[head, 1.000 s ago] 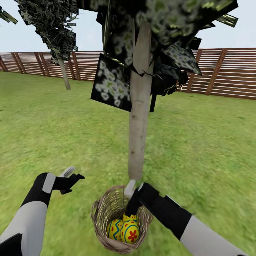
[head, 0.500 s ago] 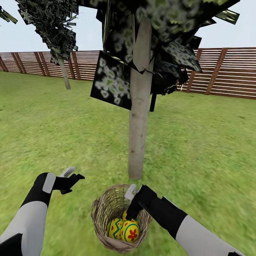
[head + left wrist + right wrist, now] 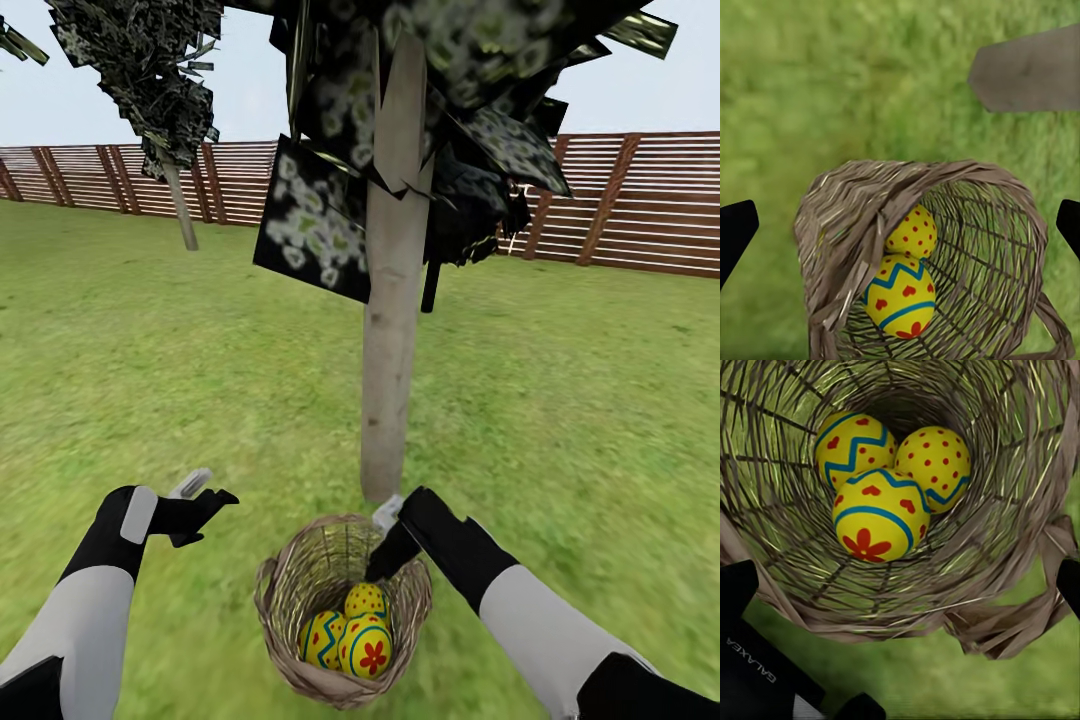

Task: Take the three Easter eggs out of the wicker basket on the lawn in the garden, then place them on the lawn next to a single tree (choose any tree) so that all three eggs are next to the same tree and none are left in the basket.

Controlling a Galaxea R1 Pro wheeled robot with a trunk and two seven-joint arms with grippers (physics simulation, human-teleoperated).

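The wicker basket point(image 3: 300, 590) stands on the lawn point(image 3: 200, 380) just in front of the tree point(image 3: 392, 350). Three Easter eggs lie in it: a red-dotted one point(image 3: 367, 600), a zigzag one point(image 3: 322, 640) and a zigzag one with a red flower point(image 3: 366, 650). My right gripper point(image 3: 381, 546) hangs open over the basket's far rim, holding nothing. Its wrist view looks straight down onto the eggs point(image 3: 877, 514). My left gripper point(image 3: 205, 490) is open above the grass to the left of the basket. In the left wrist view the basket point(image 3: 967, 225) shows two of the eggs point(image 3: 900, 296).
A brown slat fence point(image 3: 640, 200) rings the garden at the back. A second tree point(image 3: 180, 205) stands far left near the fence. Dark leaf sheets point(image 3: 315, 225) hang low beside the near trunk. Open grass lies on both sides of the trunk.
My right gripper has lifted out of the basket, from down among the eggs up to the far rim, with nothing in it. All the eggs stay in the basket. The left arm has not moved.
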